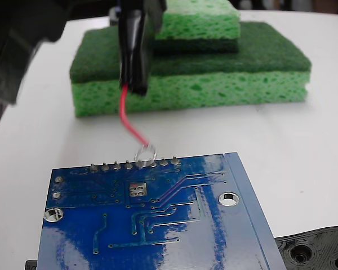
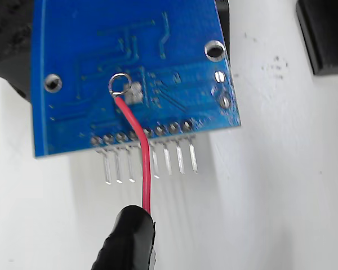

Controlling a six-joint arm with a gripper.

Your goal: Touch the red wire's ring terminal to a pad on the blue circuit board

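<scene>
The blue circuit board (image 1: 158, 225) lies flat at the front of the white table, and its small silver pad (image 1: 137, 189) sits near the row of solder bumps. From a thick black sleeve (image 1: 134, 50) the red wire (image 1: 129, 121) runs down to the ring terminal (image 1: 145, 153), which hangs over the board's far edge, apart from the pad. In the wrist view the ring terminal (image 2: 119, 84) lines up just left of the pad (image 2: 135, 93) on the board (image 2: 101, 50). My gripper (image 1: 139, 8) is cut off by the top edge and grips the sleeve.
Two stacked green sponges (image 1: 214, 73) stand behind the board. A black perforated plastic piece (image 1: 318, 250) lies at the board's right corner. The board's pin row (image 2: 149, 160) sticks out over the table. A dark blurred part (image 1: 17, 39) fills the upper left.
</scene>
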